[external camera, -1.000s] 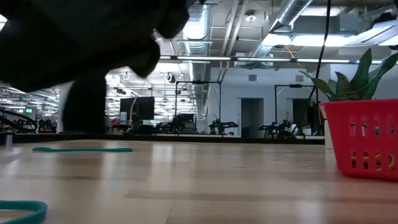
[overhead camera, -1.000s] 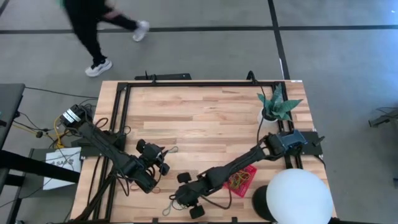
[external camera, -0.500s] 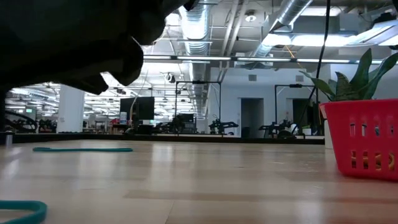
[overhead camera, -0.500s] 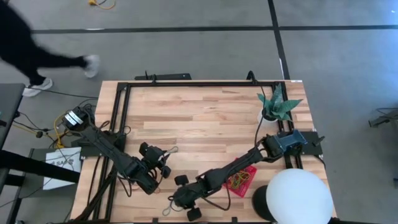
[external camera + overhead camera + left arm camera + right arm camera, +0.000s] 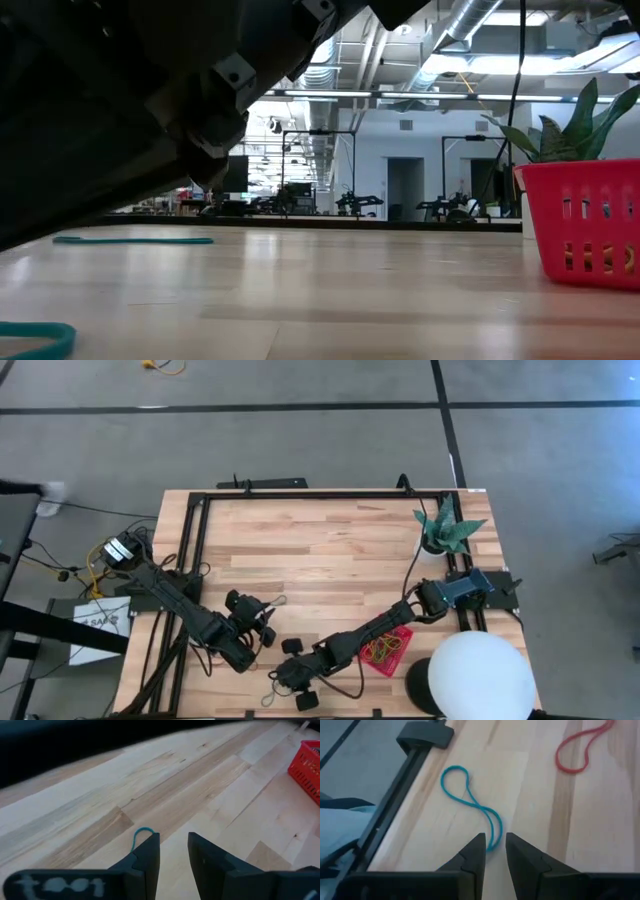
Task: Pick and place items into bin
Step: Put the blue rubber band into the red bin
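The red mesh bin stands near the table's front right and holds several bands. A teal band lies twisted in a figure eight by the front edge. My right gripper hovers open over its near end, one finger on each side. A red band lies beyond it. My left gripper stands open at the front left. Another teal band lies flat just ahead of it, partly behind one finger. The bin shows farther off in that view.
A white pot with a green plant stands at the far right, and a big white dome sits at the front right beside the bin. A black frame rail runs along the table edge close to the right gripper.
My right gripper has sunk toward the table and shifted a little toward the left edge, coming down over the teal band by the front edge. Beyond the far edge, a person has walked off to the left.
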Robot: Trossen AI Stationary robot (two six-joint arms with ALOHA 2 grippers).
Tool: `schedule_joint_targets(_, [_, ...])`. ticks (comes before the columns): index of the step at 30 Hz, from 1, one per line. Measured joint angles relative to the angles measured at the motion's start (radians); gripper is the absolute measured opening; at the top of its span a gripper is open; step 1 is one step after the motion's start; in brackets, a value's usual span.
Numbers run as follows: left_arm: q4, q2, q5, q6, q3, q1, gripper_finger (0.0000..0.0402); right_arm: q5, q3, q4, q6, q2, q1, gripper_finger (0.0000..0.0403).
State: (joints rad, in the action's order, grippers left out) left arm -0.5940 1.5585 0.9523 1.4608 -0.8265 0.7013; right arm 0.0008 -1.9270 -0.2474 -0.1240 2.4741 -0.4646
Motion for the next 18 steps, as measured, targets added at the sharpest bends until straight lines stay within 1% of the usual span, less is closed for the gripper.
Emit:
schedule_joint_targets(5, [0.010,0.000,-0.001,0.000,0.000,0.000,0.0091,0.001,0.000,0.011,0.000,0.011,-0.017,0.0071])
schedule_joint_targets(7, [0.011,0.000,-0.001,0.000,0.000,0.000,0.0091,0.019,0.001,0.014,0.001,0.021,-0.021,0.0071])
schedule_joint_targets(13, [0.011,0.000,-0.001,0.000,0.000,0.000,0.0091,0.031,0.001,-0.002,0.000,0.019,-0.014,0.0071])
schedule_joint_targets(18, [0.011,0.000,-0.001,0.000,0.000,0.000,0.0091,0.068,0.000,-0.007,0.001,0.019,-0.009,0.0061])
